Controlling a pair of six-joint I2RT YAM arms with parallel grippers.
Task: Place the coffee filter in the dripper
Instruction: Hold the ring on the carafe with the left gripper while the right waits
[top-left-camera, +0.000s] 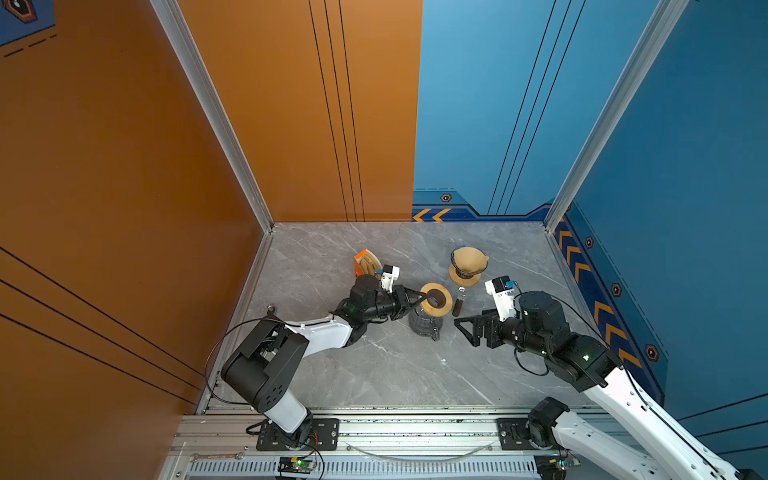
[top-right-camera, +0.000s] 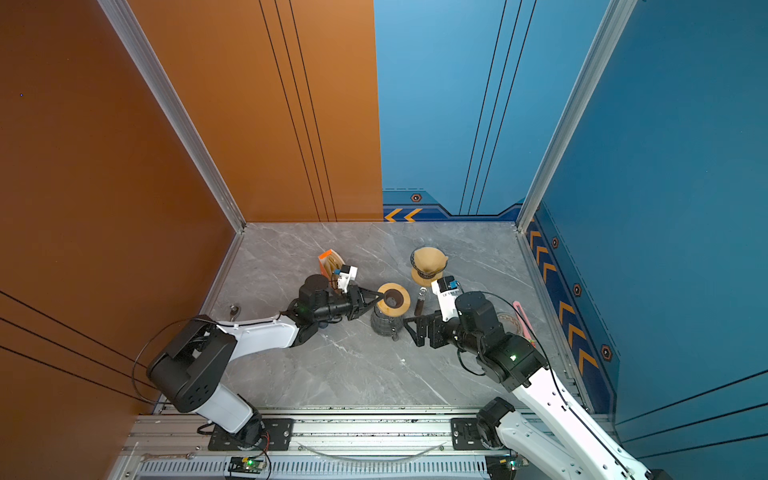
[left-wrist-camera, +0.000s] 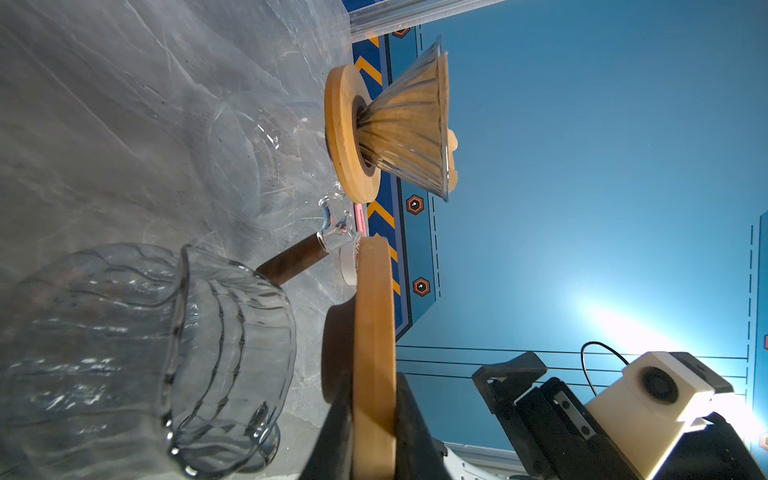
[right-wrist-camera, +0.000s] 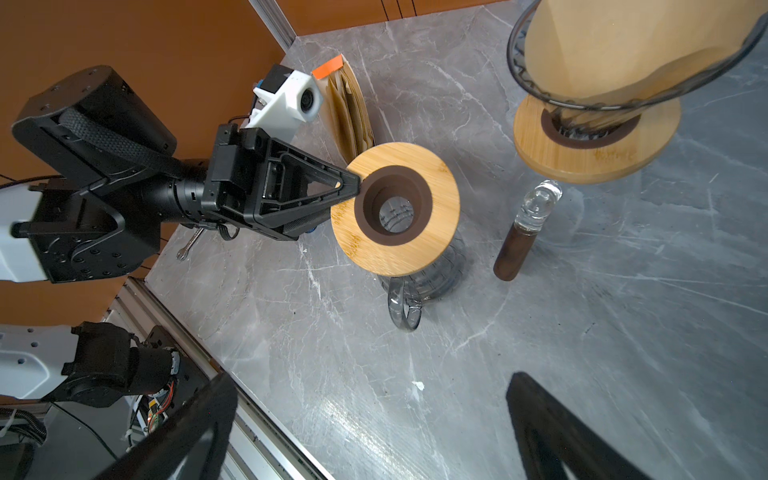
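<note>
The glass dripper (top-left-camera: 463, 277) stands on its wooden base at the back right, also visible in the wrist views (left-wrist-camera: 353, 137) (right-wrist-camera: 590, 158). A brown paper coffee filter (top-left-camera: 467, 255) (right-wrist-camera: 615, 41) sits inside its cone. My left gripper (top-left-camera: 424, 296) (top-right-camera: 380, 296) (left-wrist-camera: 374, 386) is shut on the edge of a wooden ring (top-left-camera: 440, 305) (right-wrist-camera: 415, 249) with a dark collar. It holds the ring level just over a glass carafe (top-left-camera: 424, 324) (left-wrist-camera: 187, 353). My right gripper (top-left-camera: 467, 331) (right-wrist-camera: 370, 399) hovers open and empty to the right of the carafe.
A pack of spare filters (top-left-camera: 365, 262) with an orange tab stands behind the left wrist. A small dark wooden handle with a glass end juts out between the carafe and the dripper. A pink item (top-right-camera: 523, 320) lies near the right wall.
</note>
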